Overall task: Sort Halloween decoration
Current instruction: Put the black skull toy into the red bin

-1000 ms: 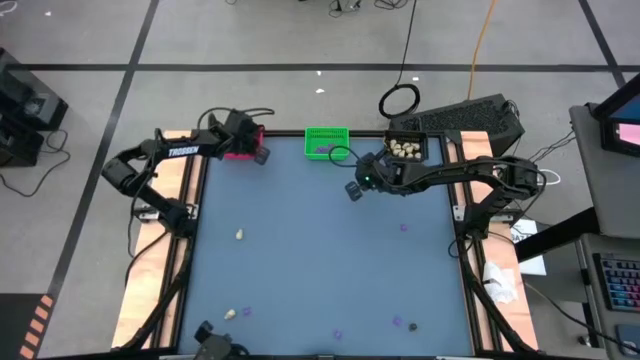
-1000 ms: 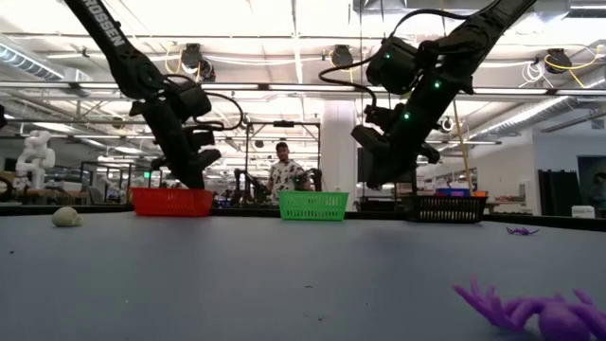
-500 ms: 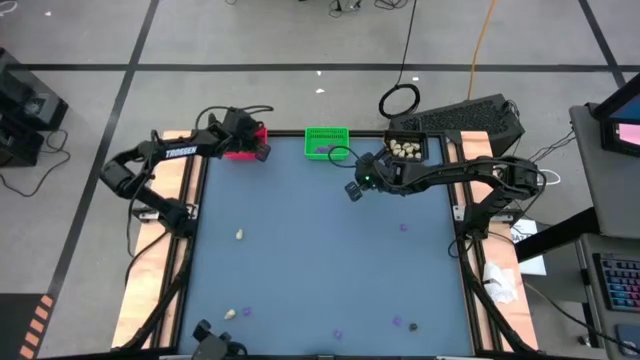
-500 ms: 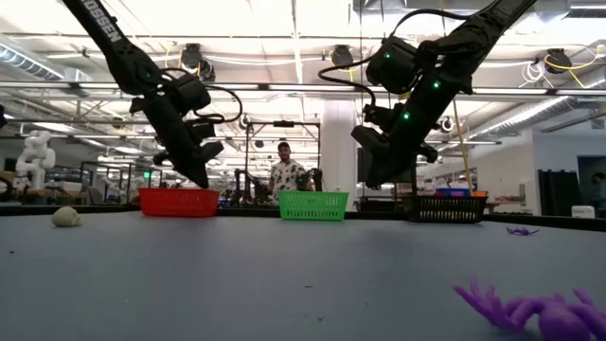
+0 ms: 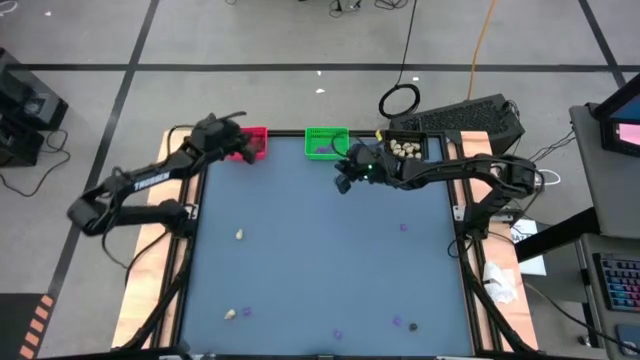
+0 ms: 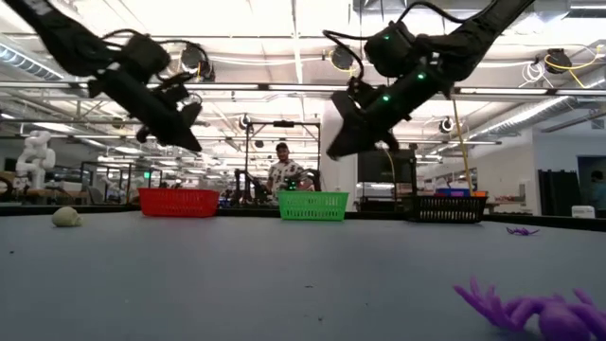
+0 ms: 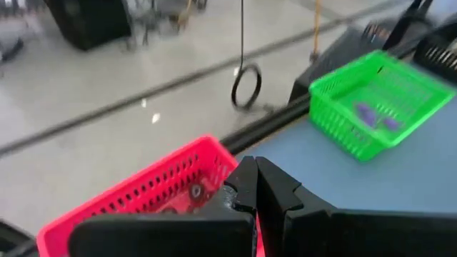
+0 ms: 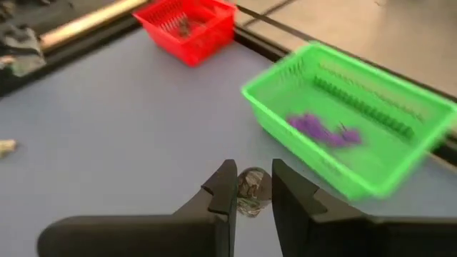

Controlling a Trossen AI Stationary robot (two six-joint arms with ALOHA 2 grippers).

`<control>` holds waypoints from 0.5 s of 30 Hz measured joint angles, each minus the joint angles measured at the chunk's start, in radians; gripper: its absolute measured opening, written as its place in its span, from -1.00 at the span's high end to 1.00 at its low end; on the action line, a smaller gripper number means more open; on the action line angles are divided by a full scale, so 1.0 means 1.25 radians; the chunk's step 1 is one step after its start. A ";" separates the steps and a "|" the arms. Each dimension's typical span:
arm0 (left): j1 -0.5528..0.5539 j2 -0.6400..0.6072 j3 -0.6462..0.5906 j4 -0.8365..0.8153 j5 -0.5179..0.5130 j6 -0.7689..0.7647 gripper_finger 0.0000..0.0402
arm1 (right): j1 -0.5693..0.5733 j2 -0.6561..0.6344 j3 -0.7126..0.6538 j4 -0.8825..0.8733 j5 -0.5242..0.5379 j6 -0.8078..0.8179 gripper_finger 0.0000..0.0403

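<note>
My right gripper [image 8: 251, 191] is shut on a small dark grey lump [image 8: 251, 187], one Halloween decoration, above the blue table just short of the green bin [image 5: 325, 142], which holds purple bits [image 8: 318, 130]. My left gripper [image 7: 255, 187] is shut on nothing and hangs over the red bin [image 5: 252, 143], in which dark lumps [image 7: 194, 190] lie. The black bin [image 5: 408, 148] holds cream lumps. Loose on the table lie cream lumps [image 5: 240, 234] [image 5: 231, 313], purple bits [image 5: 404, 226] [image 5: 337, 333] and a dark lump [image 5: 397, 322]. My right gripper pinches the dark grey lump by its two sides [image 8: 241, 190] between its two fingers. The fingers slant down toward the table's far left. The lump is lifted clear of the table.
The three bins stand in a row along the table's far edge. A purple spider-like piece [image 6: 530, 308] lies near the front right, a cream lump [image 6: 65, 217] at the left. A person [image 6: 284, 173] stands in the room beyond the table.
My left gripper has risen out of the red bin and tipped up nearer to level, still shut. My right gripper has lifted and tipped up, moving a little toward the green bin with the dark lump still held.
</note>
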 joint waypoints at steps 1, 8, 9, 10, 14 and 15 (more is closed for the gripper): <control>-0.003 -0.024 -0.019 0.021 0.000 -0.003 1.00 | -0.002 0.011 0.015 0.008 -0.014 -0.008 0.76; -0.005 -0.170 -0.106 0.104 0.003 -0.006 1.00 | -0.001 0.166 0.184 0.054 -0.122 -0.081 0.76; -0.005 -0.184 -0.112 0.115 0.003 -0.007 1.00 | -0.001 0.193 0.217 0.064 -0.125 -0.084 0.76; -0.006 -0.197 -0.117 0.116 0.003 -0.012 1.00 | 0.000 0.221 0.248 0.075 -0.125 -0.087 0.76; -0.005 -0.229 -0.124 0.104 0.002 -0.025 1.00 | 0.000 0.322 0.374 0.088 -0.157 -0.106 0.76; -0.005 -0.233 -0.124 0.108 0.002 -0.025 1.00 | 0.000 0.347 0.404 0.087 -0.164 -0.109 0.76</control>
